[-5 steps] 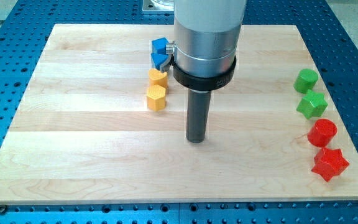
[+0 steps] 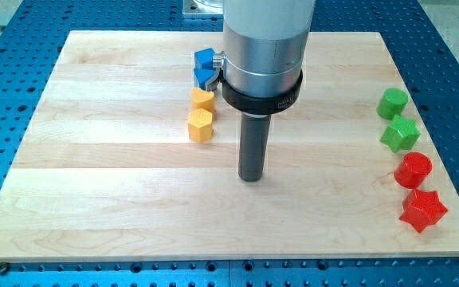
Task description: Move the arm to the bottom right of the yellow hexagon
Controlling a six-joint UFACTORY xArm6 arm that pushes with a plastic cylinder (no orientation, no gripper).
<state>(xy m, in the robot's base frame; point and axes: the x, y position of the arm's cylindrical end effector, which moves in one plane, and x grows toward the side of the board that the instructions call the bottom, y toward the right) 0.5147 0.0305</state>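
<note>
Camera view, single angle over a pale wooden desk (image 2: 94, 199) on a blue perforated base.

Yellow hexagon (image 2: 201, 125) on the left-centre of the desk, touching a yellow heart-like block (image 2: 203, 99) just beyond it; two blue blocks (image 2: 205, 66), shapes unclear, farther still and partly hidden by the arm's silver housing. My tip (image 2: 251, 178) down at the desk, to the right of the hexagon and nearer the view's bottom, apart from it with bare wood between. Touching no block.

No fingers on this rig: only a straight dark rod, nothing to open or close, nothing held.

Along the far right edge, well apart from everything else: green cylinder (image 2: 392, 103), green star-like block (image 2: 400, 134), red cylinder (image 2: 413, 169), red star (image 2: 423, 210).

Judged position: already roughly at the hexagon's bottom right, so little or no travel likely needed.

Risks from here:
- Closing in too far toward the left, nudging the hexagon and, through contact, the yellow heart behind it.
- Drifting upward in the view along the hexagon's right side, ending beside rather than below-right.
- Overshooting rightward, losing the relation to the hexagon altogether.
</note>
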